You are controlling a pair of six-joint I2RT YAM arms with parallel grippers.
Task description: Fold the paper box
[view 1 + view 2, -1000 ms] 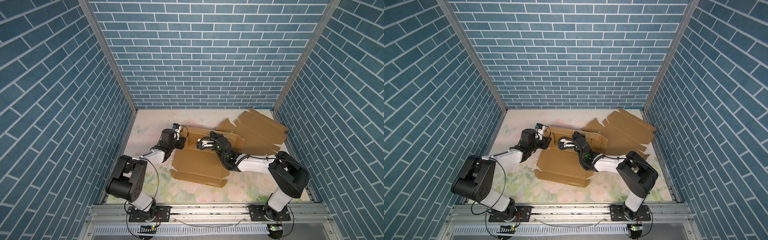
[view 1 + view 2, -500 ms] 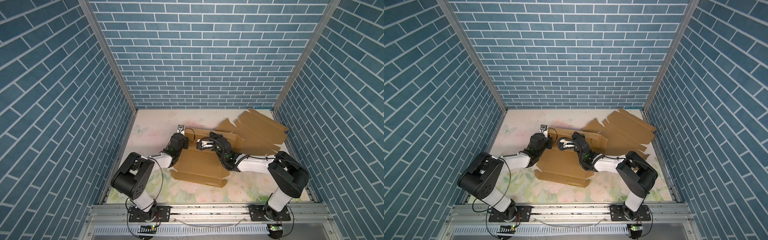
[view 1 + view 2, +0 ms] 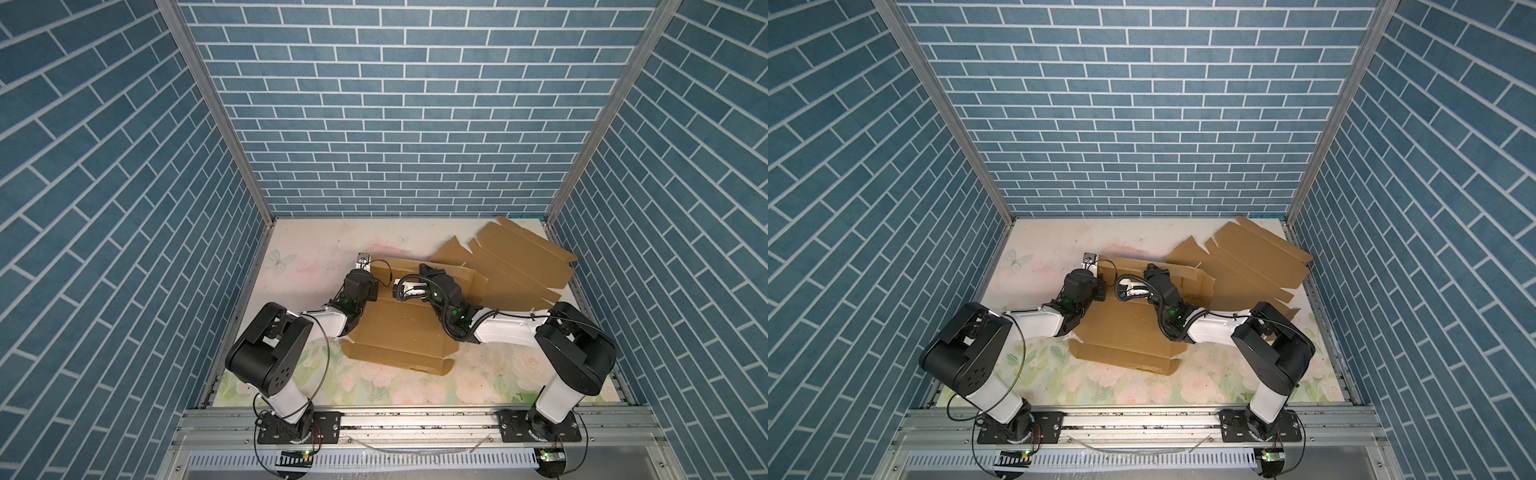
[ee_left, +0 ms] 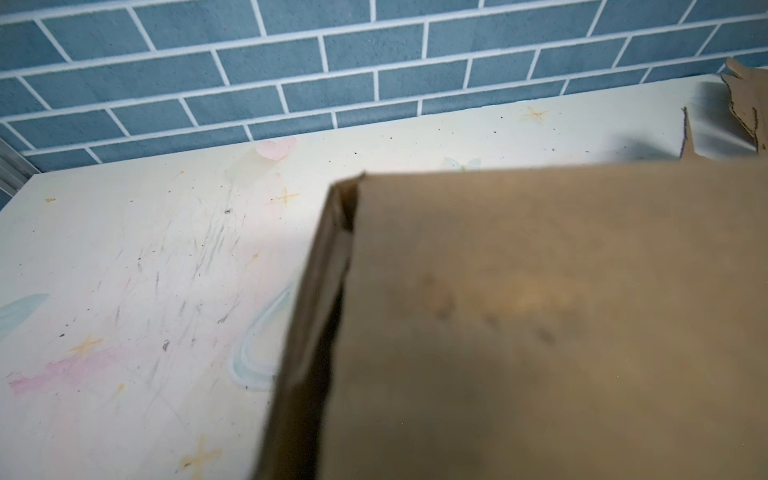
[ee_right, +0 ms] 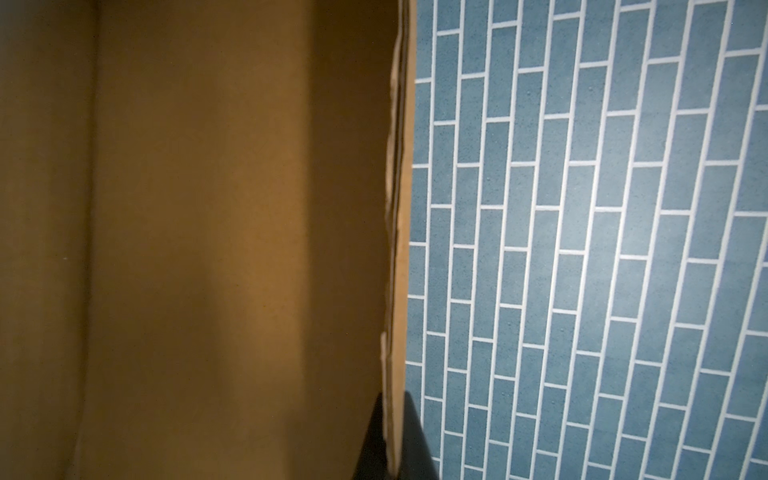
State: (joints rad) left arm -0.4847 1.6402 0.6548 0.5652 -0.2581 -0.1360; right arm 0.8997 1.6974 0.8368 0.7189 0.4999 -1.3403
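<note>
The paper box (image 3: 399,332) (image 3: 1125,332) is brown cardboard lying partly folded in the middle of the table, its back wall (image 3: 453,276) standing upright. My right gripper (image 3: 426,268) (image 3: 1151,271) is shut on that wall's top edge; in the right wrist view its black fingers (image 5: 411,440) pinch the cardboard edge (image 5: 397,249). My left gripper (image 3: 374,287) (image 3: 1100,291) sits against the box's back left corner. In the left wrist view, blurred cardboard (image 4: 540,311) hides its jaws, so I cannot tell how they stand.
A second flat cardboard blank (image 3: 519,257) (image 3: 1250,253) lies at the back right, partly behind the box. The floral table mat (image 3: 316,257) is bare at the back left. Blue brick walls enclose the table on three sides.
My left gripper has stayed at the box's back left corner, but its wrist has turned. The right arm and the box wall it holds have stayed put.
</note>
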